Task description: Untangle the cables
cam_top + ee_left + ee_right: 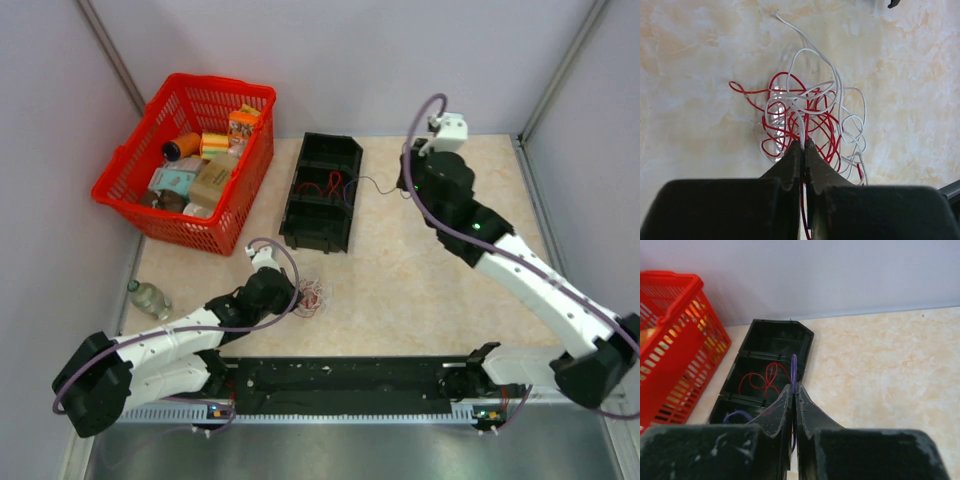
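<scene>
Both tools clenched: left tool [803, 143] pinches strand of red-white tangle [805, 120] lying straight ahead; right tool [793, 388] grips purple wire [794, 366] to the right of compartment tray [775, 337].

This looks to me like a robotics lab test cell, not a home or shop. My left arm [170, 345] and right arm [520, 270] are bolted to a black rail [340, 375] at the near edge of a beige marble-look table [430, 300]. Plain pale panels [350, 60] on metal framing posts [563, 70] box it in. The props are few: a red basket [185, 232] of small packaged goods, a black compartment tray [320, 240] and loose cables [312, 295].
</scene>
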{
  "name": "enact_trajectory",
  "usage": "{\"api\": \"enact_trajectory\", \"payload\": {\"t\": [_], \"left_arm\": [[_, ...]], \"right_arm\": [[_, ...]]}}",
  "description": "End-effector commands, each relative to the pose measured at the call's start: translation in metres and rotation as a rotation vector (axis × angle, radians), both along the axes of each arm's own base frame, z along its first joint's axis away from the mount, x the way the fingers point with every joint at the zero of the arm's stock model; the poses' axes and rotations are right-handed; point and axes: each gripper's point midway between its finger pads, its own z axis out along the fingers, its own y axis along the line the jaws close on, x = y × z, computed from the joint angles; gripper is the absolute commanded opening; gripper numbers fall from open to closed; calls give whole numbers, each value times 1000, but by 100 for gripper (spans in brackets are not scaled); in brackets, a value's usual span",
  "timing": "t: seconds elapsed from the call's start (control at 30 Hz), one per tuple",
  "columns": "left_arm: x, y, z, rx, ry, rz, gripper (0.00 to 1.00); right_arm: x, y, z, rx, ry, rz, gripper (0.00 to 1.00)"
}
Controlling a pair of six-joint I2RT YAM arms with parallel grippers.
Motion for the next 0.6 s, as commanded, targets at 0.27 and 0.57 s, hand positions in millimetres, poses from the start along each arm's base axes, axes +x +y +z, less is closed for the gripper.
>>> {"api": "enact_trajectory", "payload": {"t": [0.27, 0.57], "left_arm": [[4, -14, 19, -85, -92, -61, 0], [4, -15, 19, -95, -103, -71, 0]], "right_arm": [[175, 56, -30, -38, -39, -56, 0], [245, 79, -47, -169, -92, -85, 0]]}}
